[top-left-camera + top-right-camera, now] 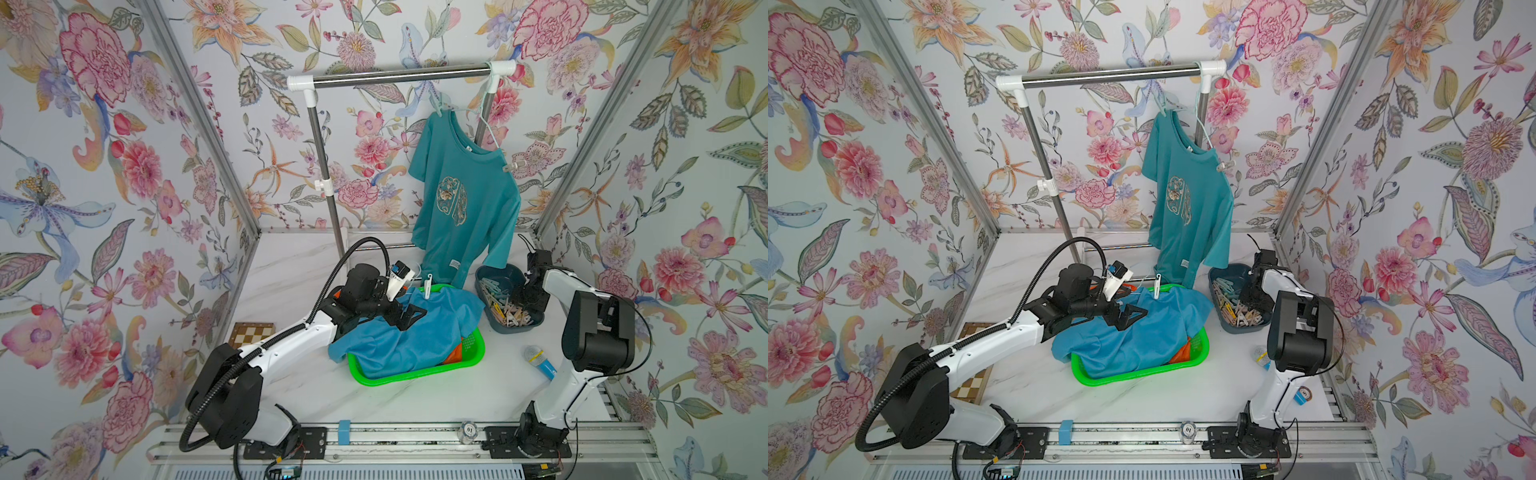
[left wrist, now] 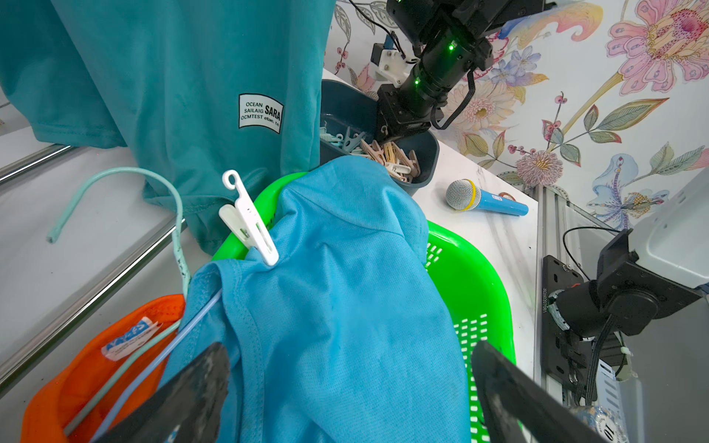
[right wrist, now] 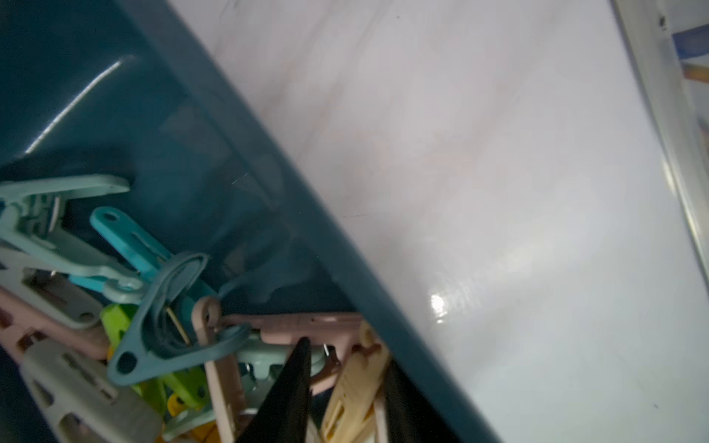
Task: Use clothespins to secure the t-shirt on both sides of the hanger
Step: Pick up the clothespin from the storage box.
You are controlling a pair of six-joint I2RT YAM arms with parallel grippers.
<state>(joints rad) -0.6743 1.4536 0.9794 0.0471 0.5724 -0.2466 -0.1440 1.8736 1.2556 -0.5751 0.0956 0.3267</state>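
**Two grippers working over basket and bin**

We are seeing the left gripper (image 1: 409, 316) hovering just above the blue shirt (image 1: 415, 336), its jaws standing wide and holding nothing. The shirt is lying heaped in the green basket (image 1: 415, 376) mid-table. A pale hanger (image 2: 179, 230) is sticking out at the shirt's edge, and one white pin (image 2: 249, 222) is clipped onto the cloth.

The right gripper (image 3: 345, 368) is reaching down into the dark bin (image 1: 519, 326) just beside the basket, where the clothespins (image 1: 507, 309) are piled. In the right wrist view a cream pin (image 3: 353, 387) is lying between its fingers, but we cannot tell whether they are pinching it.

Behind, a teal shirt (image 1: 461, 199) is hanging from the rail (image 1: 399, 77), a beige pin (image 1: 511, 166) gripping one shoulder. A toy microphone (image 1: 540, 361) is lying on the table (image 1: 415, 403) near the right arm.
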